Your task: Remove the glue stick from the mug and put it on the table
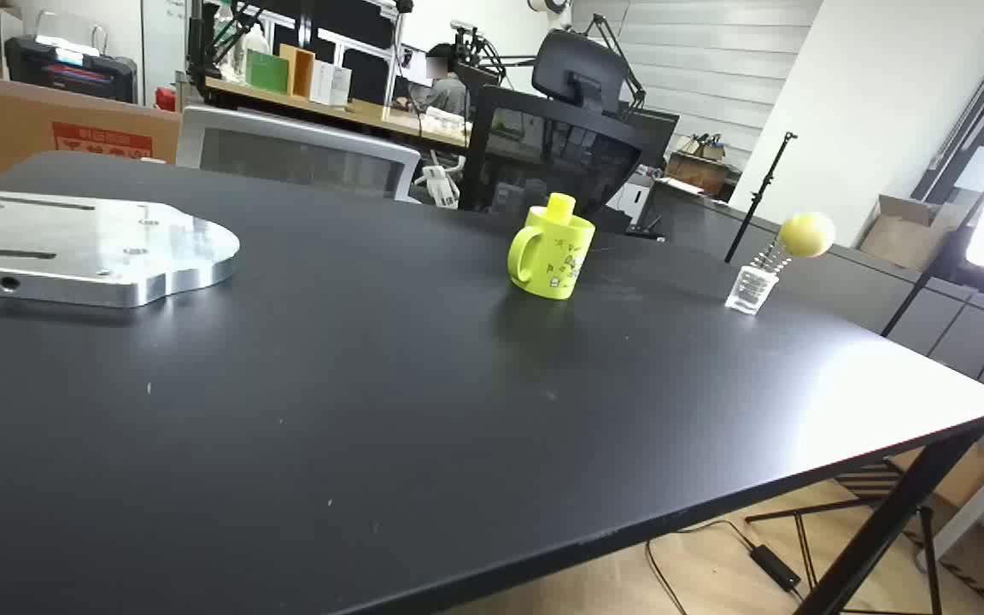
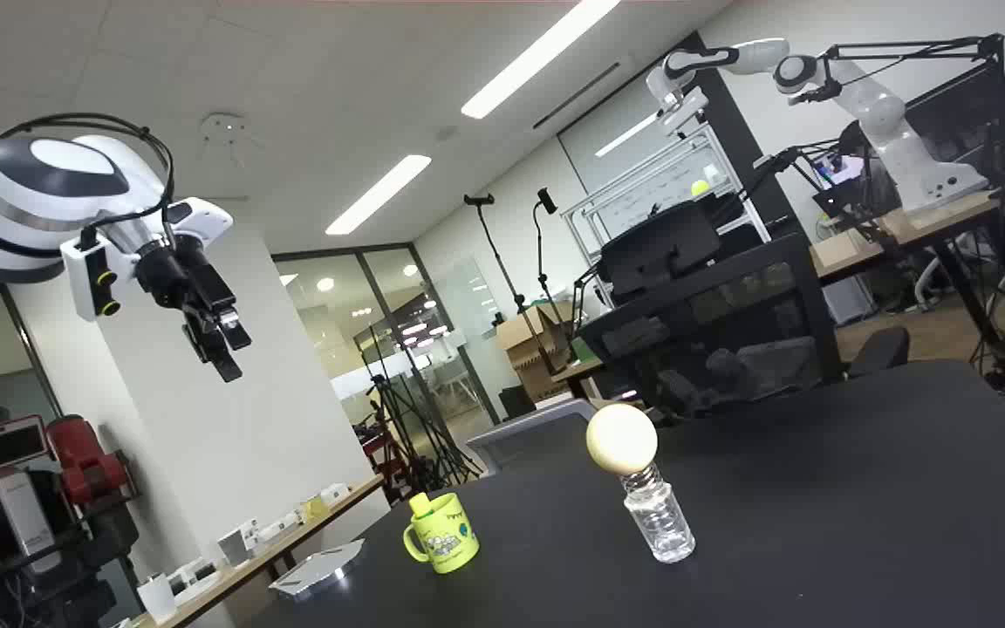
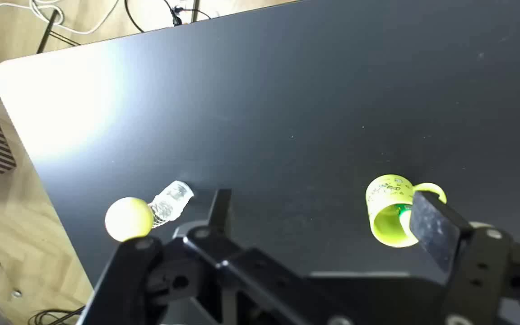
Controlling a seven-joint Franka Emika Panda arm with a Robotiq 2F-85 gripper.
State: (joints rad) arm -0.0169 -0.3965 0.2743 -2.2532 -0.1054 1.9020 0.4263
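The yellow-green mug (image 1: 547,265) stands upright on the black table (image 1: 330,427). The glue stick (image 1: 560,207) stands in it, its yellow top above the rim; the lower part is hidden by the mug wall. An exterior view also shows the mug (image 2: 446,536) and the stick's top (image 2: 420,503). In the wrist view, the mug (image 3: 388,192) is partly covered by a finger, which also hides much of the glue stick (image 3: 405,219); its green band shows inside. My gripper (image 3: 323,195) is open and empty. It hangs high above the table in an exterior view (image 2: 235,356).
A yellow ball (image 1: 806,235) on a clear stand (image 1: 752,290) is on the table, near the far edge. It shows in the wrist view (image 3: 128,220) by the left finger. A silver metal plate (image 1: 73,248) lies on the handle side of the mug. Chairs (image 2: 712,331) stand behind the table.
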